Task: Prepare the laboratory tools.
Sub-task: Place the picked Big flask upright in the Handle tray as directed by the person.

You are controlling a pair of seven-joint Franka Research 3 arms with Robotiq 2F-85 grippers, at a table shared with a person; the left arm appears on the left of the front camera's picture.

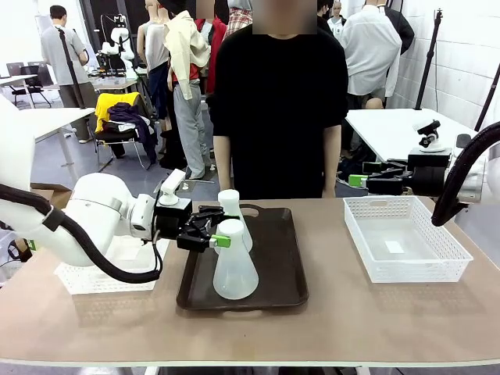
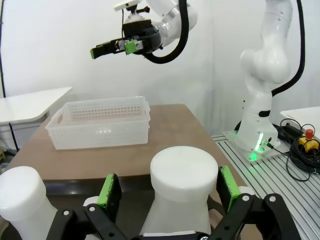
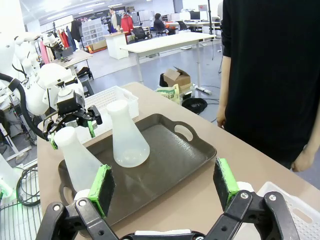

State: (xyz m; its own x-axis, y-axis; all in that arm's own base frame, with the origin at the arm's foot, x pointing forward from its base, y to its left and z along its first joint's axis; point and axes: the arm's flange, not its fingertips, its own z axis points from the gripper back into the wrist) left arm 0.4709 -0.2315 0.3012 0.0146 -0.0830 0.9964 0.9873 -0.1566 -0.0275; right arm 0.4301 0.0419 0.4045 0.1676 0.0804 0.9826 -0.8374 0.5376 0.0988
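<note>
while the left gripper (image 1: 221, 240) stands with its green pads spread on either side of the near flask's (image 1: 234, 269) neck, not pinching it, the step in hand looks like letting go of that flask on the dark brown tray (image 1: 281, 269). in the left wrist view the pads (image 2: 109, 190) sit just beside the flask's white top (image 2: 184, 170) with a gap on each side, so i judge the grip is released. to do it well, the arm should back straight out along the line of its fingers, level, so neither pad brushes the neck; the flask is tall on a wide base and light-looking, so a sideways nudge could tip it into the second flask (image 1: 233, 215), which stands upright just behind it on the same tray.

the right gripper (image 1: 358, 180) hangs above the white mesh basket (image 1: 406, 242) at the right of the table, its jaws wide apart and holding nothing; the right wrist view shows its pads (image 3: 102, 189) spread with the tray and both flasks beyond them.

the table (image 1: 344, 312) is a plain tan surface. another white mesh basket (image 1: 94, 275) lies at the left, partly behind the left arm. a person in a black top (image 1: 277, 101) stands at the far edge, arms down, hands not on the table. behind is a busy open workroom with white tables, chairs draped with clothes, and other people standing about.
</note>
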